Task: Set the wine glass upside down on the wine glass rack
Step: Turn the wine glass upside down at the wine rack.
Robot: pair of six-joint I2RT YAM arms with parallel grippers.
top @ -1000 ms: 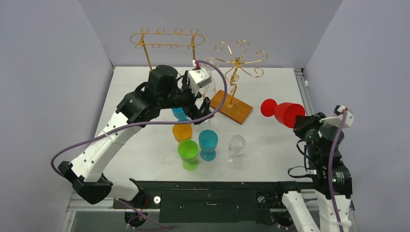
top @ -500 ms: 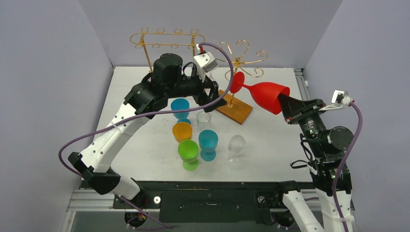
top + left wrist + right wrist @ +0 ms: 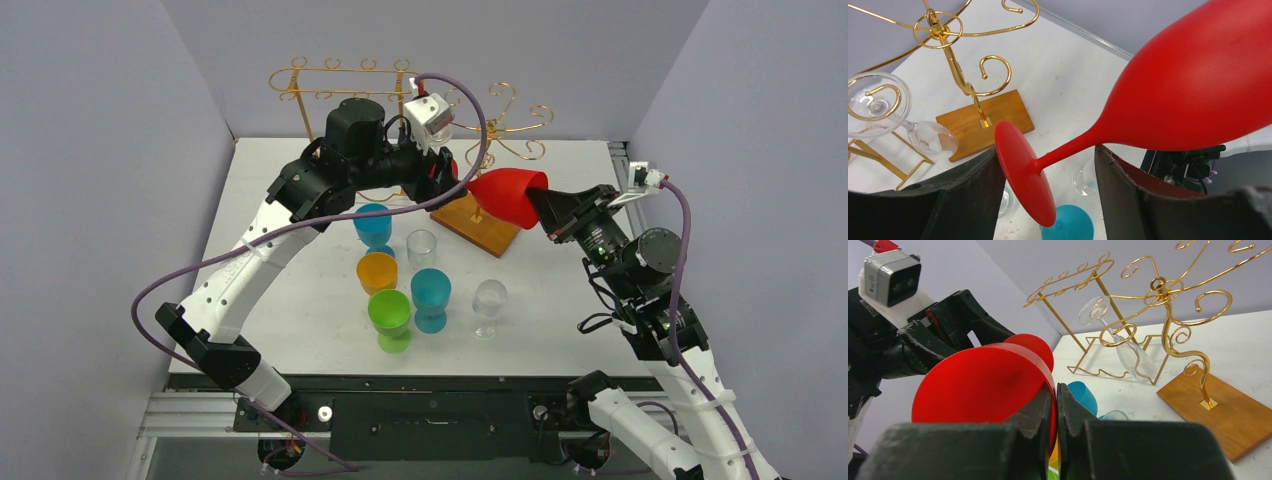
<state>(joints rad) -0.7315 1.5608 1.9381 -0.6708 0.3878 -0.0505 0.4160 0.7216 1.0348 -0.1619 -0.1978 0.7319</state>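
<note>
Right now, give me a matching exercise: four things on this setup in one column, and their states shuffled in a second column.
Things
1. red wine glass
2. clear wine glass by the racks
3. left gripper
4. green glass

States
A. standing upright on the table
B. open, either side of a stem
C. held sideways by its rim in the right gripper
D. hanging, bowl downward

Pairs: 1-C, 2-D, 3-B, 4-A
</note>
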